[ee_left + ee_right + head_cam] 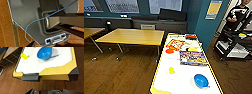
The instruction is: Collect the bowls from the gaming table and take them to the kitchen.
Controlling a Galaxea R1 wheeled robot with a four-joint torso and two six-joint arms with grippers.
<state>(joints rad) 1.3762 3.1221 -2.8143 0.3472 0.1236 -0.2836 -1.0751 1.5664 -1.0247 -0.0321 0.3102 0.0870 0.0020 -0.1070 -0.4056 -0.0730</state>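
The gaming table stretches away from me, with a glossy white top and a light wood rim. The blue bowl stands upright near the table's near right corner and shows large in the right wrist view as the blue bowl. The small yellow bowl sits towards the middle left of the top, and as the yellow bowl it appears tipped on its side. My right gripper hangs open and empty over the floor, just short of the table's near end. The left wrist view looks down on my own grey base.
Flat game boxes and an orange piece lie farther along the table. Brown wooden tables stand to the left. A teal pillar, a black cart and a person are to the right. A blue cable crosses my base.
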